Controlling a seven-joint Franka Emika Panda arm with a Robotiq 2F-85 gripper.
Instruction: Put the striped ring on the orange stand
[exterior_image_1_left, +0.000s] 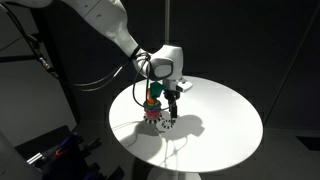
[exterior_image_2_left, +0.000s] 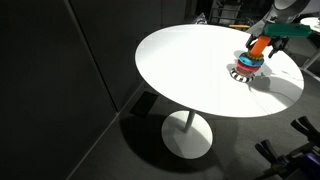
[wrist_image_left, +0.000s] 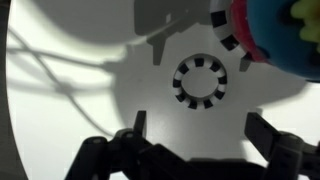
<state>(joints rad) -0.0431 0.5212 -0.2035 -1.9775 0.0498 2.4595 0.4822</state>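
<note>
The striped ring (wrist_image_left: 200, 80), small and thin with black and white stripes, lies flat on the white table (wrist_image_left: 80, 90). My gripper (wrist_image_left: 200, 135) is open and empty just above it, with one finger on either side and not touching it. The ring toy (exterior_image_1_left: 153, 108) stands right beside the ring, with coloured rings (wrist_image_left: 280, 35) on a wider striped base (wrist_image_left: 230, 45). The orange stand (exterior_image_2_left: 258, 47) rises from that stack. In the wrist view the stand is hidden. In an exterior view my gripper (exterior_image_1_left: 172, 105) hangs next to the toy.
The round white table (exterior_image_2_left: 190, 70) stands on a single pedestal, and the toy (exterior_image_2_left: 246, 68) sits near one edge. The surroundings are dark. Black cables hang behind the arm (exterior_image_1_left: 100, 75).
</note>
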